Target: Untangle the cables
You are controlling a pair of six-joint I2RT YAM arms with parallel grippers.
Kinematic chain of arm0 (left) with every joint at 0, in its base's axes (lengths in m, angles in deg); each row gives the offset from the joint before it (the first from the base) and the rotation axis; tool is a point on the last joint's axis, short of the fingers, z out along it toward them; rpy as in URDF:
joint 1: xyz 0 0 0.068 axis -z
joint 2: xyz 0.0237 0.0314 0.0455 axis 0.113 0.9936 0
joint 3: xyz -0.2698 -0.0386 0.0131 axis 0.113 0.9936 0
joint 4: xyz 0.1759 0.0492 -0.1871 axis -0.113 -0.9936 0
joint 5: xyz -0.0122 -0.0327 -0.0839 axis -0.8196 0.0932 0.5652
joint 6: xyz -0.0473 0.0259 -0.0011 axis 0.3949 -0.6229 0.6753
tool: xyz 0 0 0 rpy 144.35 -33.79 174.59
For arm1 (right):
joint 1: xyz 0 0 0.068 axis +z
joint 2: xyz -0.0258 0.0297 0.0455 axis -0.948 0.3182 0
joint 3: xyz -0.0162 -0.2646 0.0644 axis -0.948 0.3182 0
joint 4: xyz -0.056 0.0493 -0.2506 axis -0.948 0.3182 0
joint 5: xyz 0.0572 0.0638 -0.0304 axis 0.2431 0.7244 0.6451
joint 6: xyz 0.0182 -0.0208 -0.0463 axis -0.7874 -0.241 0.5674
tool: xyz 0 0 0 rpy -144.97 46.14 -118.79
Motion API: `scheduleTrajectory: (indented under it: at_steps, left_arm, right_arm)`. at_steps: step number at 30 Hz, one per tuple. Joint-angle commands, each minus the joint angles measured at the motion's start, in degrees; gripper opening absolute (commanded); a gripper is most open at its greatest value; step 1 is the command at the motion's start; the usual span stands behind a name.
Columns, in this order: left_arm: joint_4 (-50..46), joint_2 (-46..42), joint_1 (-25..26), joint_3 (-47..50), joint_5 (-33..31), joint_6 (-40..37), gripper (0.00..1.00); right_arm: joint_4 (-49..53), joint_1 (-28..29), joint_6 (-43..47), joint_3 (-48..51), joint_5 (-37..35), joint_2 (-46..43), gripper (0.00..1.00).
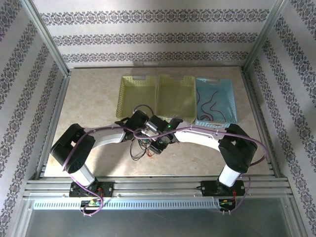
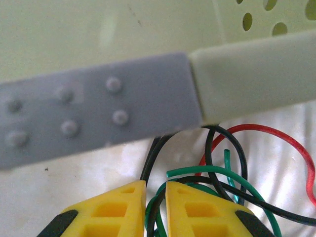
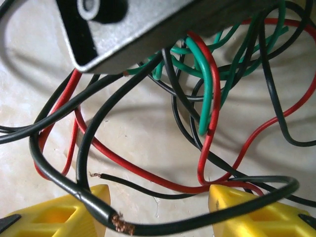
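Light, limp thin red, black and green cables (image 3: 206, 94): left gripper (image 2: 156, 187) pinches two strands; right gripper (image 3: 158, 192), half-open and empty, should take the black loop (image 3: 271, 179) between its fingers.

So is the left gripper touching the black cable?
Touching. The left wrist view shows the black cable pinched in the narrow gap between the left gripper's yellow fingers.

Left hand (image 2: 155, 192) pinched, right hand (image 3: 158, 195) wide
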Motion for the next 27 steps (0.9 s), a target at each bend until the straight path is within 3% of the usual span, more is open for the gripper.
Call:
scheduleTrajectory:
  at_steps: [1, 6, 8, 10, 12, 16, 27]
  left_arm:
    - [-2.0, 1.8, 1.1, -0.4, 1.0, -2.0, 0.17]
    - [-1.8, 2.0, 1.1, -0.4, 1.5, -2.1, 0.17]
    - [-1.8, 2.1, 1.1, -0.7, 1.6, -2.1, 0.17]
    - [-2.0, 2.2, 1.1, -0.7, 1.5, -2.0, 0.17]
    - [-2.2, 2.0, 1.1, -0.5, 1.2, -1.7, 0.17]
    - [-2.1, 1.6, 1.1, 0.0, 0.7, -1.5, 0.17]
    - [-1.5, 2.8, 1.1, 0.2, 0.8, -1.8, 0.16]
  right_arm:
    - [-4.5, 0.8, 1.2, -2.3, -0.2, 1.4, 0.55]
    - [-6.5, 0.8, 0.8, -4.5, 1.3, 4.3, 0.52]
    - [-7.3, 0.6, 0.4, -5.3, 2.3, 5.2, 0.4]
    - [-7.6, 0.3, -0.4, -5.6, 2.4, 5.3, 0.13]
    - [-8.7, -0.1, -1.3, -4.4, 2.1, 3.7, 0.0]
    - [-9.9, -1.6, -2.6, 0.3, 0.0, -2.6, 0.0]
    - [-14.8, -9.9, -9.8, 12.7, -14.0, -24.4, 0.0]
